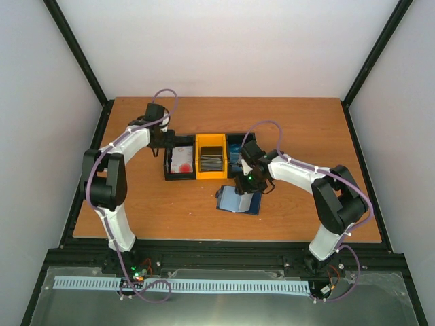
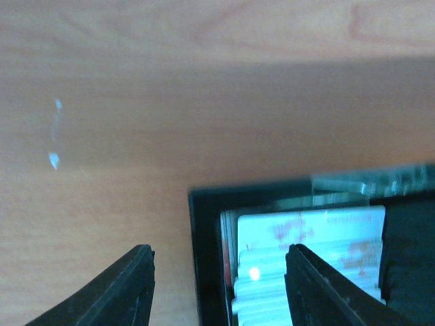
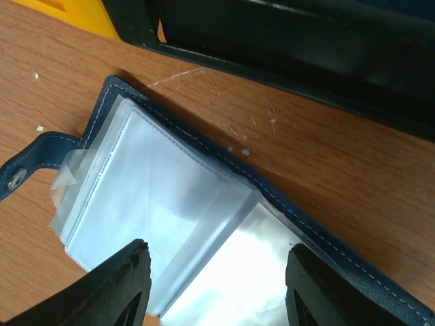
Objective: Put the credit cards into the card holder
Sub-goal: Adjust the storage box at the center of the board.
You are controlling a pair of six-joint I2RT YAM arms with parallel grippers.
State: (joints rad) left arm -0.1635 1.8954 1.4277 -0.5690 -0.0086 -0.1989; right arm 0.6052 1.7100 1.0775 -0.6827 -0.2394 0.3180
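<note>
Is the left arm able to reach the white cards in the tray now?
Probably yes: the open left gripper hovers over the tray wall, and the white cards lie uncovered below.

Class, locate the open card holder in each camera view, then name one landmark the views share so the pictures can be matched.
Top external: the card holder lies open, just in front of the right end of the tray.
Left wrist: not in it.
Right wrist: the card holder fills the lower centre, clear pockets facing up.
Shared landmark: the tray, with its black wall at lower centre in the left wrist view and along the top in the right wrist view.
</note>
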